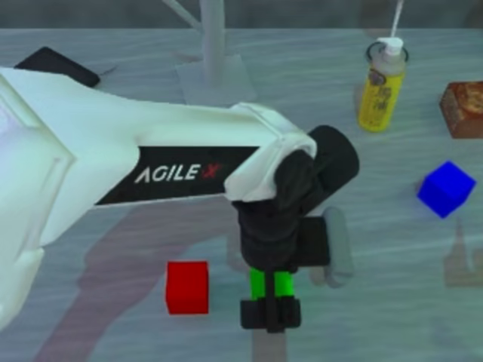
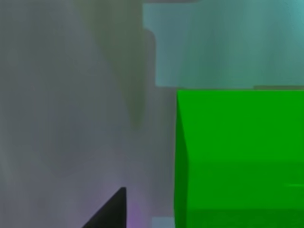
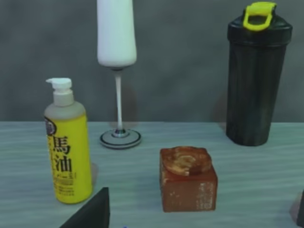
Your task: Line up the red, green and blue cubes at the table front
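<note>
Reaching arm: left arm stretches from the top view's left edge toward table (image 1: 392,302) centre-front, white shell with AGILEX lettering
Dark flat object: (image 1: 59,65) far left rear of table, partly behind the arm, can't identify
Red cube: (image 1: 187,287) at table front, left of centre, sits free, nothing touching it
Left pincer: (image 1: 271,302) pointing down at table front, just right of red cube, black fingers either side of green cube; closed on it or not, cannot tell
Green cube: (image 1: 272,283) between the left pincer's fingers, near front edge, beside red cube with a gap; fills most of the left wrist view (image 2: 240,156), resting or lifted unclear
Base plate with post: (image 1: 215,75) rear centre, pale
Yellow pump bottle: (image 1: 381,87) rear right, upright; also in right wrist view (image 3: 68,156)
Blue cube: (image 1: 446,188) right side, mid-depth, well apart from the other two cubes
Brown block: (image 1: 463,109) right edge, rear of blue cube; in right wrist view (image 3: 187,179)
White stemmed object: (image 3: 117,71) behind bottle
Black shaker: (image 3: 256,76) yellow lid loop, rear
Right pincer: state cannot tell
</note>
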{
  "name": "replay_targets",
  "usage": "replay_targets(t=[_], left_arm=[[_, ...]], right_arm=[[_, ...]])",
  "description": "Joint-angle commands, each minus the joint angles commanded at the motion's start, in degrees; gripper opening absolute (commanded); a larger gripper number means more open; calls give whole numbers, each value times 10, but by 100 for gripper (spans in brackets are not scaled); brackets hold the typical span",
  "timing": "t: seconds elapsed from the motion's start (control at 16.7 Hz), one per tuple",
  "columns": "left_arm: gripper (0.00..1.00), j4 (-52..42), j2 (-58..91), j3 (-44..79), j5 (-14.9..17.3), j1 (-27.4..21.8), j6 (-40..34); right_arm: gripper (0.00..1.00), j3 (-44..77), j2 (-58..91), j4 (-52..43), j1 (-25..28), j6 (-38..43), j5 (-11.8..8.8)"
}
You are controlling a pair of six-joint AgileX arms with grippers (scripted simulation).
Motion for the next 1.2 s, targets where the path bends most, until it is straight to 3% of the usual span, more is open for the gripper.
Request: replay_targets(t=[0.42, 0.9, 1.2], left_arm=[[100, -2, -1, 2, 0, 1, 0], [100, -136, -43, 92, 0, 11, -1], [100, -142, -44, 96, 0, 8, -1]], right_arm=[[100, 0, 0, 0, 0, 0, 0], [100, 0, 0, 0, 0, 0, 0], [100, 0, 0, 0, 0, 0, 0]])
